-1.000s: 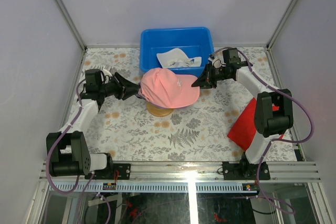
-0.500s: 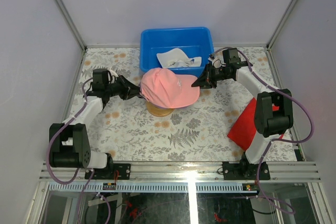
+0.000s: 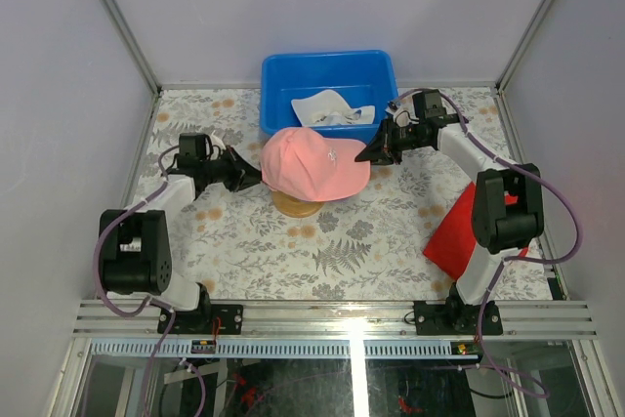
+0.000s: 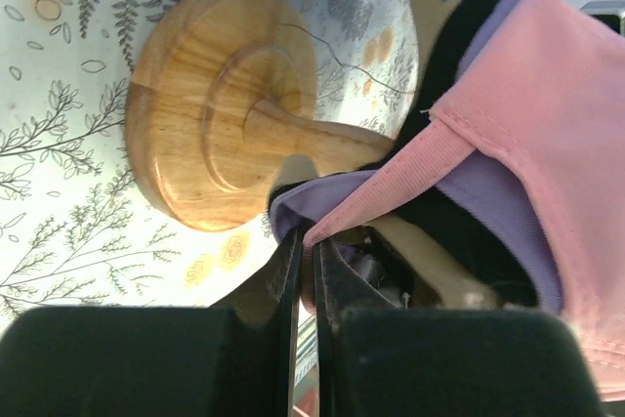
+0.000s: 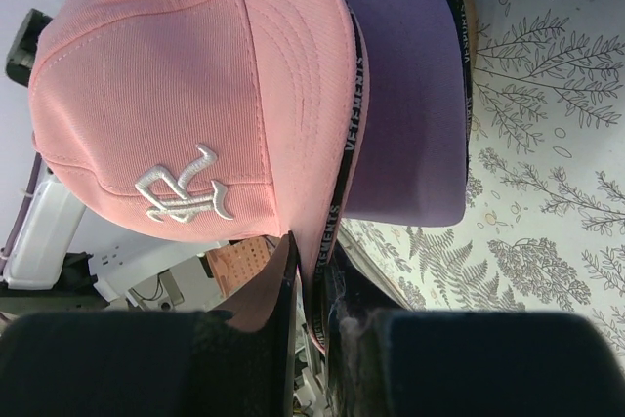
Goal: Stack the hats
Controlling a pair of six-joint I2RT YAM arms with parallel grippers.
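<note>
Overhead view. pink cap (image 3: 308, 158) sits uppermost on a pile of caps on a wooden stand (image 3: 296, 205), mid-table, brim pointing right. Behind it a blue bin (image 3: 273, 95) holds the white cap (image 3: 327, 106). left gripper (image 3: 254, 178) has its tips just at the rear of the pile. right gripper (image 3: 369, 152) is on the brim's far end. A red cloth (image 3: 451, 236) lies flat on the floral table (image 3: 342, 251), right side, partly under the right arm.

Left wrist view. The stand's round base and stem show from the side. The pile hangs over its head: a pink hem outermost, a strip of lavender cap (image 4: 488, 202) under it, then the black cap (image 4: 454, 56) and a sliver of the tan cap (image 4: 425, 12). Jaws together, only a hairline between the fingers (image 4: 289, 280). The corner of the pink hem ends right at the tips; cannot tell whether any cloth is nipped.

Right wrist view. The pink crown fills the frame, with a white stitched logo (image 5: 186, 192) on its front. The lavender brim lies directly beneath the pink one, with thin black and tan edges past it. A black lettered band (image 5: 347, 124) runs along the pink brim's edge. Jaws clamped on that brim edge, which passes down between the fingers.
</note>
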